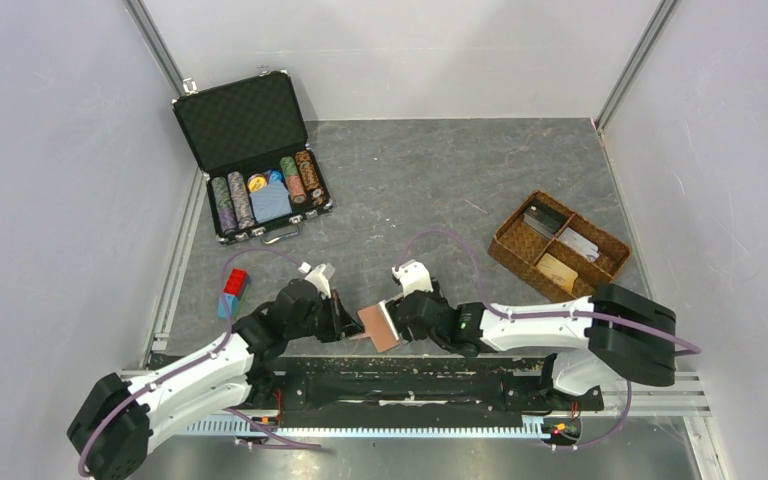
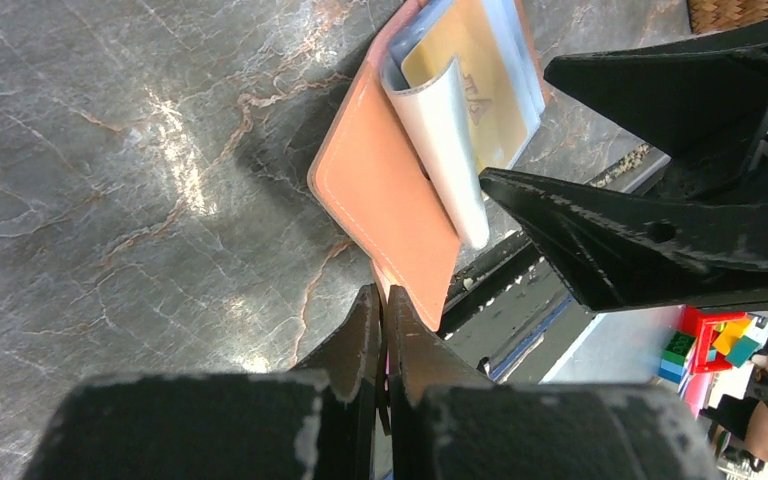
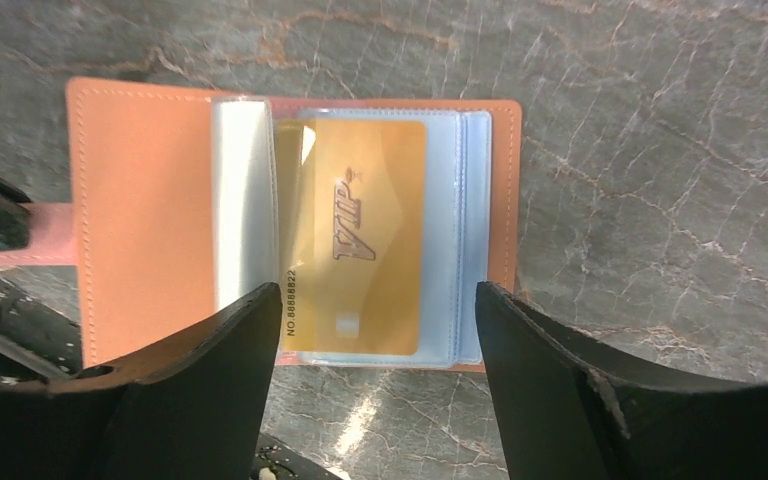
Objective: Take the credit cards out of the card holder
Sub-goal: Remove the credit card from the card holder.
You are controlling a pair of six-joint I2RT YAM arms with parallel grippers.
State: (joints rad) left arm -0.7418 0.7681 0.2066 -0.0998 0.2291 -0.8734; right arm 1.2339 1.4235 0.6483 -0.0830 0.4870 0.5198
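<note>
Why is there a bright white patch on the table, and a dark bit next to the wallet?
Left wrist view: glare shines off the table; the card holder blocks light, casting a shadow beside it. Right wrist view: a smaller glare spot low down.

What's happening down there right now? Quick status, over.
Left gripper shut on card holder tab. Right gripper open, aimed at gold card in its sleeve. Curled sleeve flap beside it.

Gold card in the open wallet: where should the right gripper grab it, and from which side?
Likely its short edge nearest the right gripper, approached from that end: the gold card lies flat in a clear sleeve, long sides between the open fingers. The left gripper holds the wallet.
</note>
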